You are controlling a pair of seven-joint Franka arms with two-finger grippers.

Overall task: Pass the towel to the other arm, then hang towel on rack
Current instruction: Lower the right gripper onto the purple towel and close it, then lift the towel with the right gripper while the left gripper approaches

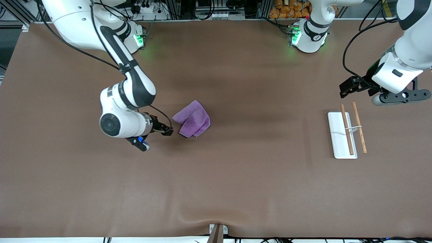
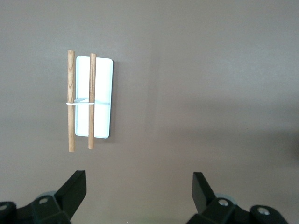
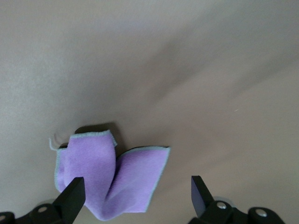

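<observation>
Front view: towel (image 1: 192, 118) lies crumpled mid-tabletop toward the right arm's end; right gripper (image 1: 165, 130) just beside it, fingers spread, empty. Rack (image 1: 347, 134) sits near the left arm's end.

Left wrist view: left gripper (image 2: 139, 192) waits over bare tabletop (image 2: 210, 93) near the rack, fingers apart.

Right wrist view: pinch the raised fold, not the hem.

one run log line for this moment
right gripper: open beside towel | left gripper: open, waiting above rack | towel: crumpled on table, unheld

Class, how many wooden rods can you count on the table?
2. Both are by the left arm's end: one rod lies over the white base, the other rod beside it, just off the base.
</observation>
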